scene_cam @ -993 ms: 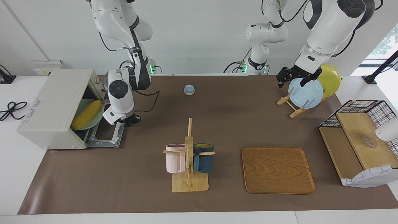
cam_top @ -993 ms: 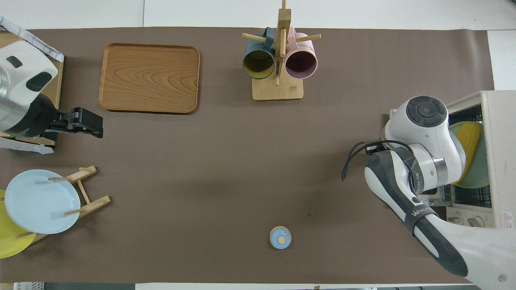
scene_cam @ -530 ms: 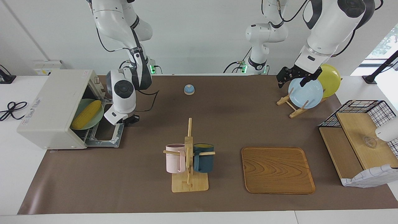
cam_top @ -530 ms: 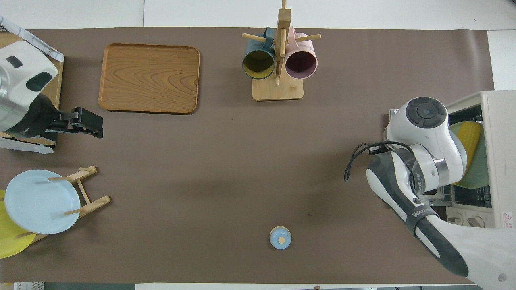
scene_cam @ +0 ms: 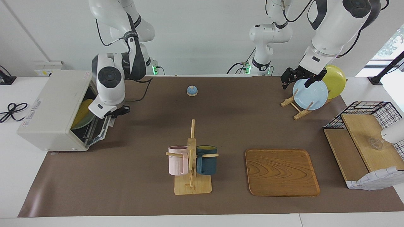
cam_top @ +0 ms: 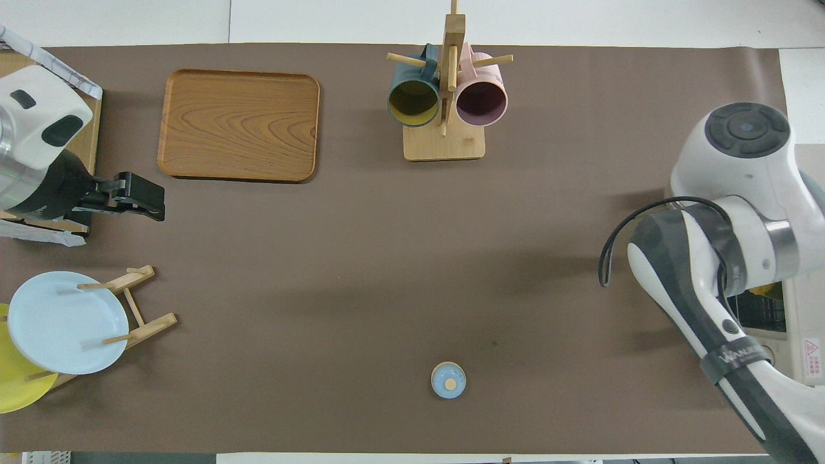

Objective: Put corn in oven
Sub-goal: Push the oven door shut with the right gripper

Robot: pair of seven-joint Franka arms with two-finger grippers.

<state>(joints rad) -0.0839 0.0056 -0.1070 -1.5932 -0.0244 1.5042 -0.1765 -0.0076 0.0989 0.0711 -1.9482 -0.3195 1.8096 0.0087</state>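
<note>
Resting on a pale green plate [scene_cam: 82,119] inside the boxy off-white toaster oven [scene_cam: 53,108], the bright yellow corn cob [scene_cam: 82,108] is seen only in part past the half-raised glass door [scene_cam: 100,127]. The right pincer [scene_cam: 121,111], fingertips shut, is found at the door's upper edge; contact cannot be confirmed. The left pincer [scene_cam: 299,77] is held wide, empty, over the table between the wooden tray and the plate rack [scene_cam: 296,108], where the arm waits.

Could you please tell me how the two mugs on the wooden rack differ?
The pink mug is pale; the blue mug is dark teal. The pink mug hangs toward the right arm's end of the table, the blue mug toward the left arm's. Both hang sideways on the wooden rack, similar in size.
</note>
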